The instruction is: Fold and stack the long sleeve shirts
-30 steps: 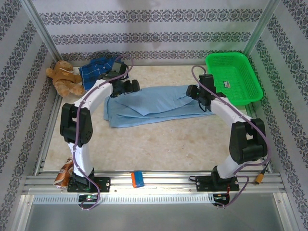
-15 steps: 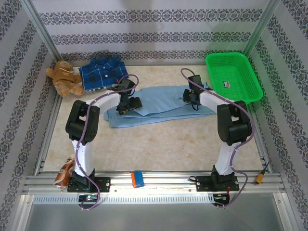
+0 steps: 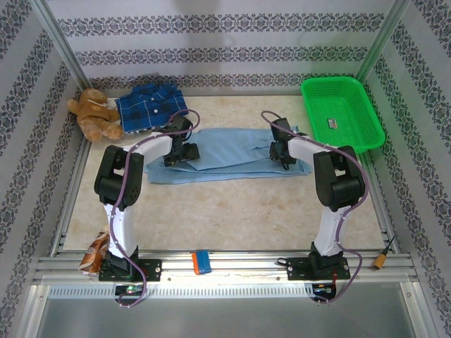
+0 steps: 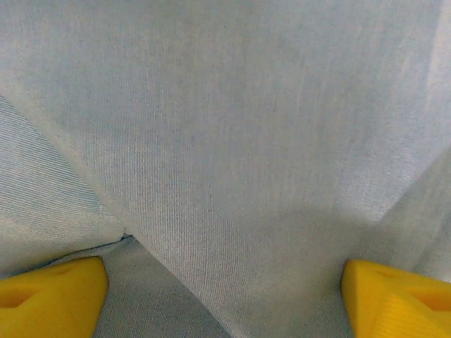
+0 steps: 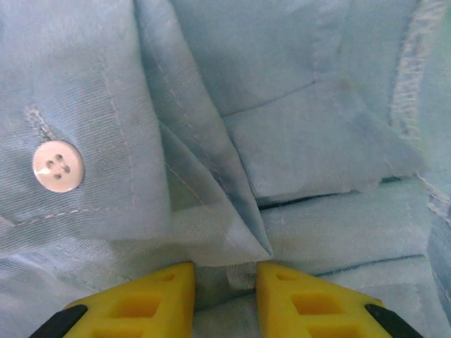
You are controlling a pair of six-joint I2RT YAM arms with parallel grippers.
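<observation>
The light blue shirt [image 3: 232, 151] lies as a long folded band across the middle of the table. My left gripper [image 3: 180, 152] rests on its left part. In the left wrist view that gripper [image 4: 225, 299] is open, its yellow fingertips [image 4: 49, 296] wide apart on smooth blue cloth [image 4: 232, 141]. My right gripper [image 3: 282, 151] sits on the shirt's right part. In the right wrist view it [image 5: 224, 296] is nearly closed, with blue cloth [image 5: 224, 271] lying beneath the tips, beside a white button [image 5: 58, 166]. The dark blue plaid shirt [image 3: 149, 105] lies folded at the back left.
A brown teddy bear [image 3: 91, 113] sits left of the plaid shirt. A green basket [image 3: 342, 113] stands at the back right. On the near rail lie a blue and orange object [image 3: 202, 261], a snack packet [image 3: 94, 251] and a yellow piece [image 3: 384, 259].
Both grippers came in onto the light blue shirt. The shirt stayed a long folded band and only shifted a little to the left. The plaid shirt is uncovered by the left arm.
</observation>
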